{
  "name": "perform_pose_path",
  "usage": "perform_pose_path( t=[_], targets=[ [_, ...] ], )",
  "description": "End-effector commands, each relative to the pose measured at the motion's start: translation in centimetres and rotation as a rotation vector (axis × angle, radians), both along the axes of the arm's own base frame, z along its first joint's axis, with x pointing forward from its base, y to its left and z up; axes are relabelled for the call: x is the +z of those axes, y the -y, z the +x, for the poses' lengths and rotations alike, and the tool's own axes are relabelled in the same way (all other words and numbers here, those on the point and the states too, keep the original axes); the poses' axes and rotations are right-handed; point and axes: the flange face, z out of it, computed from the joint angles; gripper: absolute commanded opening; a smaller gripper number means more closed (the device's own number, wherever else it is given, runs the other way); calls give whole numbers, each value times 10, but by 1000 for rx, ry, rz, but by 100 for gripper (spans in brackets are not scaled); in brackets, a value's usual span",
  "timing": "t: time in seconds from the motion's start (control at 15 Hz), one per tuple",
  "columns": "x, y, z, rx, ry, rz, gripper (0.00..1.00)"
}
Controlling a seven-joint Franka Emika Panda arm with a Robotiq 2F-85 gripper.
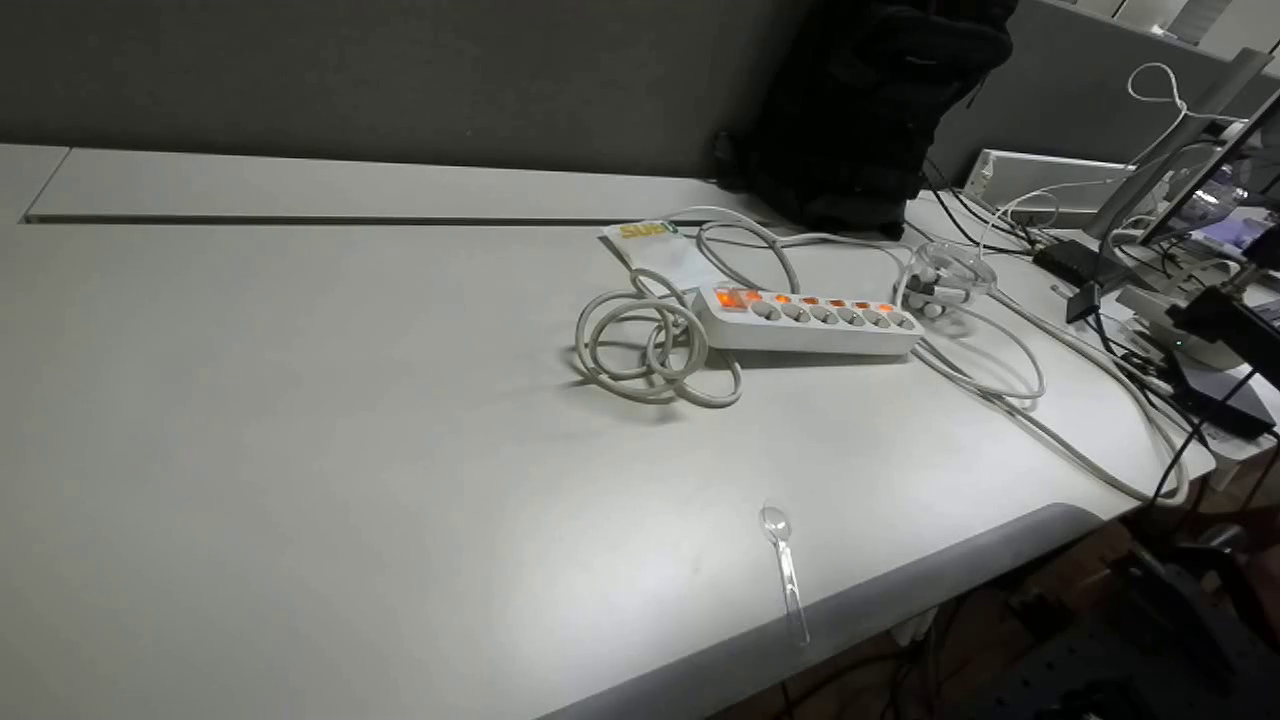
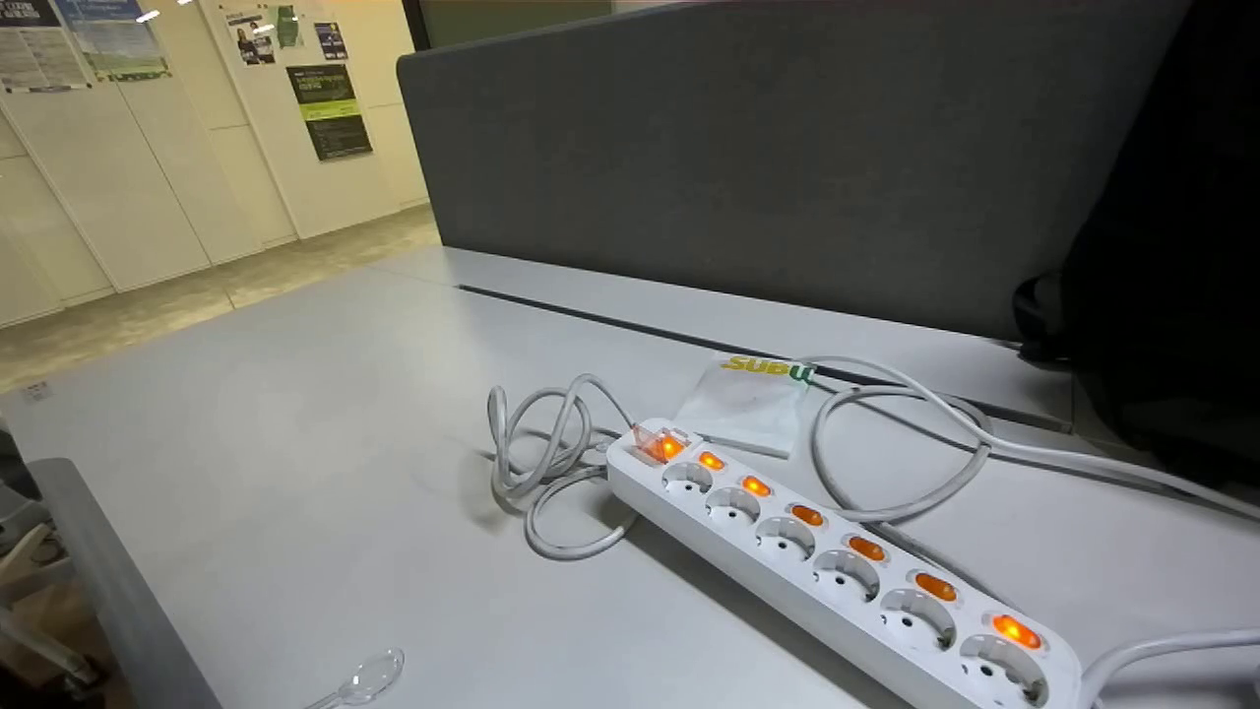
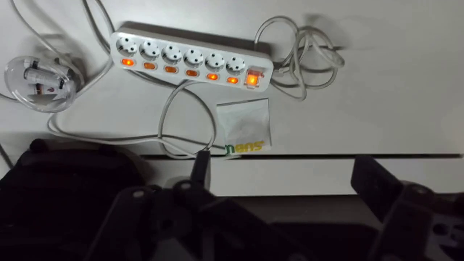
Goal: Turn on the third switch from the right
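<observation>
A white desk (image 1: 350,420) holds a power strip (image 1: 815,338), looped cable (image 1: 660,350), paper packet (image 1: 668,262), clear container (image 3: 40,85) and black backpack (image 1: 860,110), with a plastic spoon (image 1: 788,572) lying partly on its gray edge (image 1: 900,592).

On the worktop (image 3: 380,108) lies a white power strip (image 3: 182,59), its third small switch from the left (image 3: 171,69) in the wrist view unlit between two other unlit switches (image 3: 149,66) (the large switch (image 3: 252,79) at the right end glows). A paper packet (image 3: 244,125) lies near it; the jaws are spread wide.
</observation>
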Motion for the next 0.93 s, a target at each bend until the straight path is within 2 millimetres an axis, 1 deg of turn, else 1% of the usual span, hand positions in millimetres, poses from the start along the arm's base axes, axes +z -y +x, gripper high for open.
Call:
perform_pose_path(
  t=[0.0,0.13,0.2,0.27,0.33,0.4,0.47,0.6,0.73,0.87],
  targets=[
    [-27,23,25,-137,83,-40,100],
    [-55,41,41,-202,84,-66,100],
    [-73,49,48,-222,50,-60,100],
    [-88,55,54,-243,31,-60,75],
    [-106,61,59,-262,3,-51,75],
    [-122,67,64,-282,-26,-48,69],
    [-139,73,69,-297,-63,-41,60],
    [-169,85,76,-317,-133,-28,47],
    [-193,95,82,-334,-181,-8,33],
    [-209,108,90,-348,-187,-1,19]
  ],
)
